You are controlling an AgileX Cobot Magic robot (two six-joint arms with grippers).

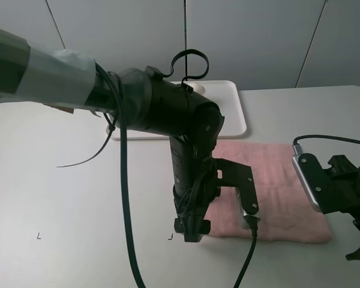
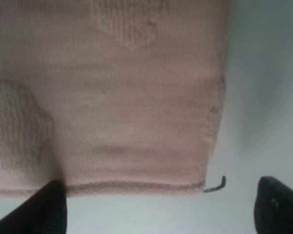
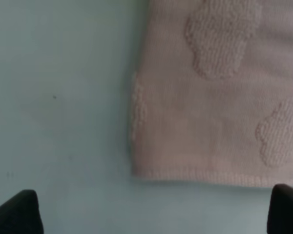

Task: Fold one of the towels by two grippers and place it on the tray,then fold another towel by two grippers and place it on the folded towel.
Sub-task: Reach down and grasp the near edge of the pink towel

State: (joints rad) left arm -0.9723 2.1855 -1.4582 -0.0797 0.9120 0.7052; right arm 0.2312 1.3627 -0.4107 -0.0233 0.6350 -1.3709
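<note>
The left gripper hangs released, its two black fingers spread wide at the near left corner of the pale pink towel, one finger at the towel's hem and the other over bare desk. The right gripper is likewise spread wide and holds nothing, over the towel's near right corner. The towel lies flat on the desk, just in front of the white tray.
</note>
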